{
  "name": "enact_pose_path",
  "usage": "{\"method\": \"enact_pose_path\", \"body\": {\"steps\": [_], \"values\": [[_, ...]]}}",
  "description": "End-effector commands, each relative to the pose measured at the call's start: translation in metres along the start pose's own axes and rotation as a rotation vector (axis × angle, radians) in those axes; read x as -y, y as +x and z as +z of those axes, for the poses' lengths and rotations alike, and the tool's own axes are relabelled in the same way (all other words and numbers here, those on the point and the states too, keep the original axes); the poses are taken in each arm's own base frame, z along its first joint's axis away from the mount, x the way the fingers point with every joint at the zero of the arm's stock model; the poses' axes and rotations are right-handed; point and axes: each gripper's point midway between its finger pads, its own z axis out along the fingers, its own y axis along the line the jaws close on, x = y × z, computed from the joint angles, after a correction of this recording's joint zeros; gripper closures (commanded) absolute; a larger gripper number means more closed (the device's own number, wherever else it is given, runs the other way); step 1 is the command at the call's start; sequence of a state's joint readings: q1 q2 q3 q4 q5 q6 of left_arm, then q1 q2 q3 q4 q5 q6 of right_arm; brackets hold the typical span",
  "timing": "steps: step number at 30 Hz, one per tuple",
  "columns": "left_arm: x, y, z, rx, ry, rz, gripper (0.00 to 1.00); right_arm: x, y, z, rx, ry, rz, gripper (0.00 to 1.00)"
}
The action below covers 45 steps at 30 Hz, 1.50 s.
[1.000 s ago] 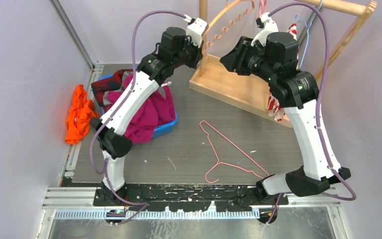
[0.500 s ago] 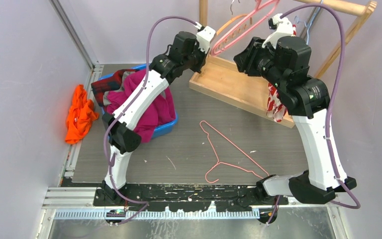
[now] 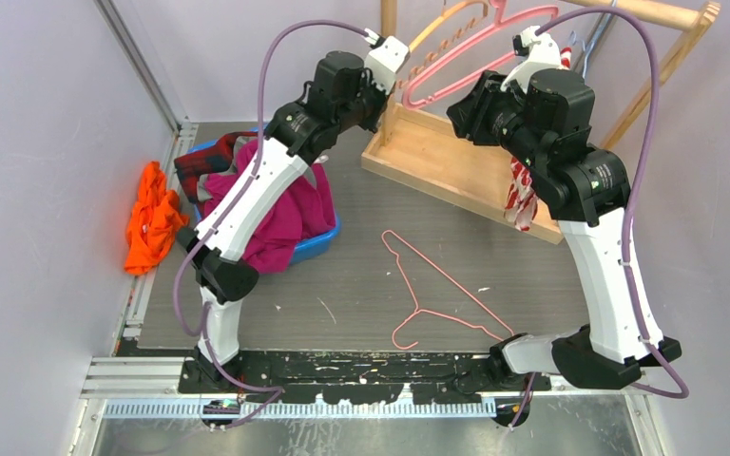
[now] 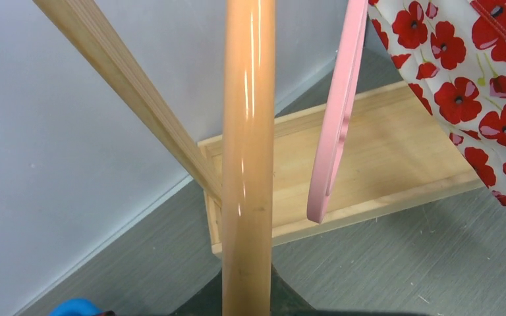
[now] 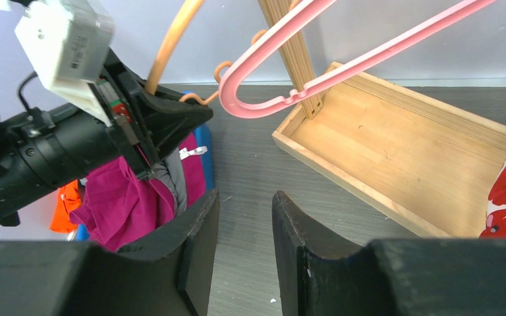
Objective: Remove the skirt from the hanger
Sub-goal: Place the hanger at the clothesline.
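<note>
Two arms were up at the far wooden rack, the poppy-print skirt hanging at its right end.
The left gripper had its fingers pressed together on the orange hanger. The right gripper hovered near the pink hanger, fingers spread with nothing between them. The skirt draped just beside the pink hanger's end, partly behind the right arm; which hanger carried it could not be told. It looked like light, limp cloth that would fold and slide rather than resist, so the best hold was probably a pinched fold at the waistband, not the hem.
</note>
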<state>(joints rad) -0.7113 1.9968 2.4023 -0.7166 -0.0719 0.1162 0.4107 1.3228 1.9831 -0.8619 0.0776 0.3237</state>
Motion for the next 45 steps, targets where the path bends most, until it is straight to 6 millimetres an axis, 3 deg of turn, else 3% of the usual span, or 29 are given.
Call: {"method": "enact_pose_path", "body": {"steps": [1, 6, 13, 17, 26, 30, 34, 37, 45], "values": [[-0.018, -0.070, -0.035, 0.210, -0.064, 0.014, 1.00, -0.004, -0.015, -0.004, 0.059, -0.012, -0.001, 0.60], [-0.019, -0.077, -0.028, 0.243, -0.067, 0.015, 1.00, -0.003, -0.013, -0.003, 0.056, -0.011, -0.002, 0.60], [-0.029, -0.074, 0.013, 0.271, -0.078, -0.001, 1.00, -0.002, -0.019, -0.008, 0.075, -0.003, -0.010, 0.60], [-0.027, -0.078, 0.024, 0.304, -0.069, -0.011, 1.00, 0.001, -0.022, -0.013, 0.085, 0.014, -0.021, 0.60], [-0.020, -0.048, 0.056, 0.246, -0.014, -0.046, 1.00, 0.005, -0.021, -0.012, 0.083, 0.033, -0.033, 0.60], [-0.029, -0.066, 0.049, 0.303, -0.030, -0.053, 1.00, 0.005, -0.023, -0.011, 0.086, 0.032, -0.033, 0.60], [-0.046, -0.080, 0.054, 0.375, -0.054, -0.089, 1.00, 0.005, -0.024, -0.011, 0.088, 0.034, -0.033, 0.61], [-0.044, -0.069, 0.072, 0.371, -0.036, -0.119, 1.00, 0.006, -0.022, -0.010, 0.082, 0.042, -0.036, 0.61], [-0.030, -0.048, 0.089, 0.320, 0.012, -0.151, 1.00, 0.011, -0.023, -0.015, 0.090, 0.063, -0.049, 0.61]]}}
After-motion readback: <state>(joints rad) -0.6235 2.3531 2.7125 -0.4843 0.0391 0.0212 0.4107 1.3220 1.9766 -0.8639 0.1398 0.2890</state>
